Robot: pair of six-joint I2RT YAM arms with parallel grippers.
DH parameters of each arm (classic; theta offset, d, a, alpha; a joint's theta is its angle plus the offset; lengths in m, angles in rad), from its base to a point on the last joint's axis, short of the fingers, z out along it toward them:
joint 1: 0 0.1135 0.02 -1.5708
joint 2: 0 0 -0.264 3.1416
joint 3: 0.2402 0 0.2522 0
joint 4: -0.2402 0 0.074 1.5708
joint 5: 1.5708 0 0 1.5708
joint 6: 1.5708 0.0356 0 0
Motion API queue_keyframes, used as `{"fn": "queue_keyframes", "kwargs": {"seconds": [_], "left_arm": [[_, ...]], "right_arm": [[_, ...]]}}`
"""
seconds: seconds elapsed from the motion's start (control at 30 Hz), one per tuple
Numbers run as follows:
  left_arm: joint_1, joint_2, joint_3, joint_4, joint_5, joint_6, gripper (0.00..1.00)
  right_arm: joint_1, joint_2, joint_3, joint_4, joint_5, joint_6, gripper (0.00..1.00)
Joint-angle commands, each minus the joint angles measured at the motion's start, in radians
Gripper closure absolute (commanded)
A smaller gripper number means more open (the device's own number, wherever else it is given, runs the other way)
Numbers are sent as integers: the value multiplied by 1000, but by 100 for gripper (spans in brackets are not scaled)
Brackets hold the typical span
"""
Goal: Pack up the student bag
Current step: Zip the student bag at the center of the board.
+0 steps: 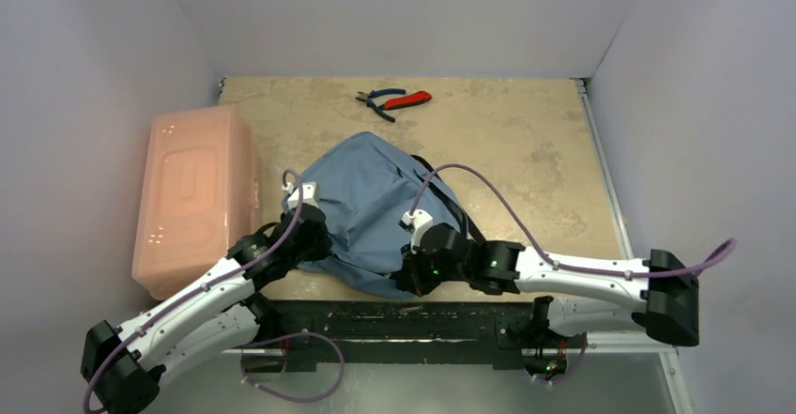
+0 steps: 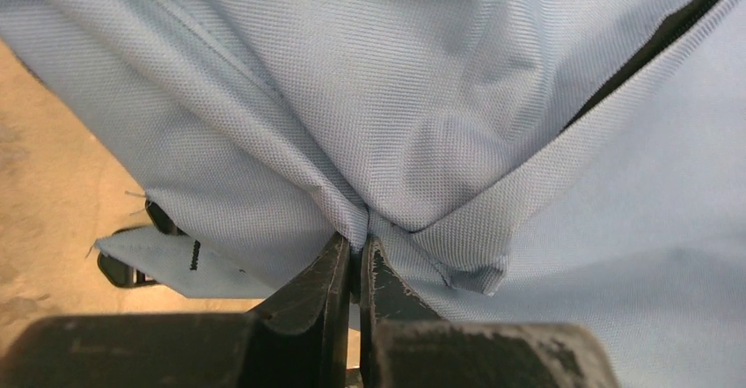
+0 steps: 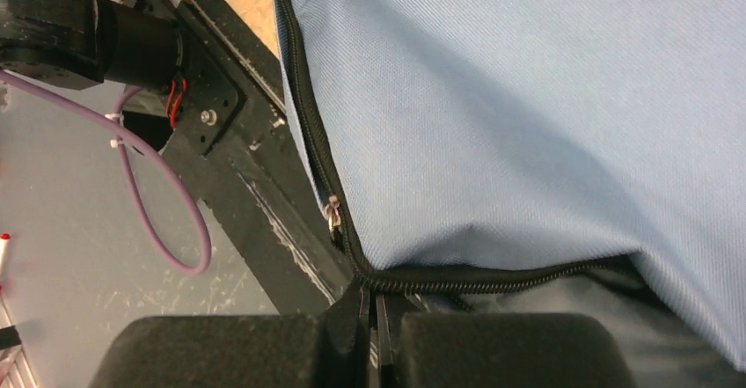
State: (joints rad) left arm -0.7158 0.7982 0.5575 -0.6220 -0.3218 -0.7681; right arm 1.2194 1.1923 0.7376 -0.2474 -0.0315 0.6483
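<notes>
My left pincer point(image 2: 356, 249) is clamped tight on a pinched fold of the soft grey-blue fabric backpack point(image 1: 361, 203), at its left side. My right pincer point(image 3: 374, 298) is closed on the dark zip trim point(image 3: 302, 98) at the backpack's near edge, with a small metal zip pull point(image 3: 332, 215) just beside the tips. The backpack lies slumped on the beige table point(image 1: 526, 151), close to my bases. A rigid translucent pink plastic box point(image 1: 192, 198) stands to its left. Pliers with blue and red handles point(image 1: 394, 100) lie near the far edge.

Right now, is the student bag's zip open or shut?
Open, at least partly: the student bag gapes along its zip, dark lining showing beneath.
</notes>
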Motion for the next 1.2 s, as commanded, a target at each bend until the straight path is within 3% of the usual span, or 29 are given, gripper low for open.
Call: {"fn": "queue_keyframes", "kwargs": {"seconds": [0.0, 0.2, 0.33, 0.43, 0.5, 0.63, 0.77, 0.8, 0.93, 1.17], "left_arm": [[0, -7, 2, 12, -89, 15, 100], [15, -22, -7, -13, -138, 17, 100], [24, -43, -11, -35, -132, 12, 100], [26, -62, -4, -64, -103, 14, 100], [27, -68, 18, -89, -60, 40, 100], [26, -116, 71, -93, 129, 131, 68], [17, -212, 119, 23, 352, 200, 29], [5, -225, 133, 44, 379, 211, 23], [-153, -202, 168, 163, 342, 282, 20], [-512, 137, 227, 343, 138, 431, 24]], "right_arm": [[2, -188, -74, -118, 99, -31, 100], [2, -432, -147, -230, 163, 108, 100], [2, -459, -107, -424, 393, 310, 100], [2, -522, -102, -390, 474, 320, 100], [2, -557, -124, -287, 438, 248, 100], [2, -521, -111, -177, 366, 144, 100], [2, -420, -73, -179, 367, 105, 100], [1, -411, -71, -188, 377, 109, 100], [1, -407, -65, -225, 408, 127, 100], [1, -395, -47, -213, 499, 126, 100]]}}
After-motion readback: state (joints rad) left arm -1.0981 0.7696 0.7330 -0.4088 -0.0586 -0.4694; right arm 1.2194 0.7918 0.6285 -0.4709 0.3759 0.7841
